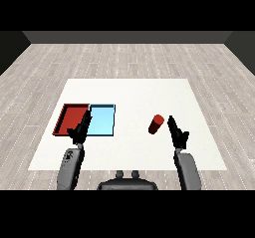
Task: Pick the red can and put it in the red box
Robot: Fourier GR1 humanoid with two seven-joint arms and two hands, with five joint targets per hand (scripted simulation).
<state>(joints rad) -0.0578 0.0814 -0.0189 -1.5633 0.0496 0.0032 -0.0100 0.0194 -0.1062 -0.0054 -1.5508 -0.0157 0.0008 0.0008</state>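
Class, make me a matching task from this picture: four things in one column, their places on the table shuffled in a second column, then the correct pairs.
Column one:
1. red can
2. red tray
3. light blue tray
4. left robot hand

Column two:
A. far left of the white table
B. directly right of the red tray, touching it
C. over the line where the two trays meet
D. just left of the right robot hand

Pairs: 1-D, 2-A, 3-B, 4-C

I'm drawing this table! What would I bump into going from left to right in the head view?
red tray → left hand → light blue tray → red can → right hand
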